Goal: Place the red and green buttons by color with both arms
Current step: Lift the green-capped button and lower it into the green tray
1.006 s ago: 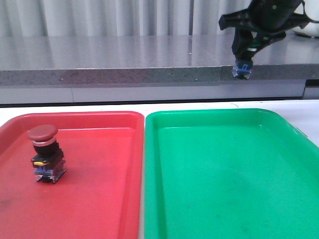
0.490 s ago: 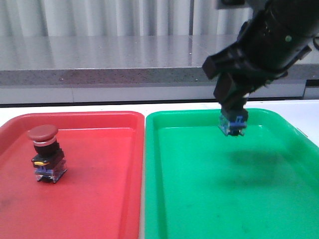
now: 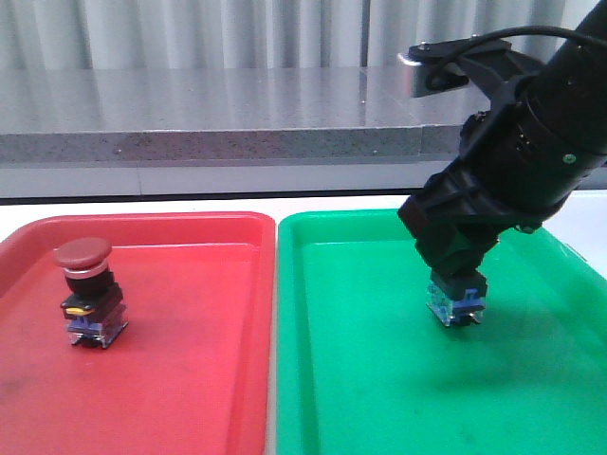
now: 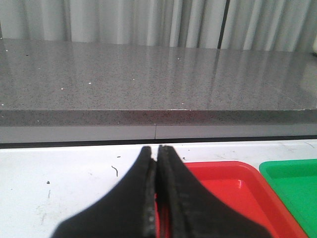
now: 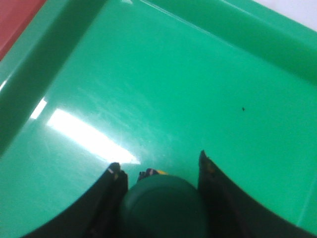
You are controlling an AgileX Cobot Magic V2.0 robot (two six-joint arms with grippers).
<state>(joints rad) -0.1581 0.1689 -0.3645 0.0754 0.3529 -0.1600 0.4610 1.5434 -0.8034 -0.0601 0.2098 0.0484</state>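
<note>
Red tray [image 3: 190,379] on the left, green tray [image 3: 379,379] on the right, side by side, long edges nearly touching, both on a white table [image 4: 59,173]. Grey speckled counter [image 3: 190,114] runs behind the table. Pale vertical-ribbed curtain [image 3: 190,33] behind the counter.

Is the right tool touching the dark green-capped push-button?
Touching: the right wrist view shows the right tool closed around the dark green-capped push-button, fingers against its cap.

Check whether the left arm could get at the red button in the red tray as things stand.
Probably yes. The red button stands alone and upright in the red tray, nothing over it. The left gripper, shut, sits near that tray's edge; the right gripper is busy over the green tray.
</note>
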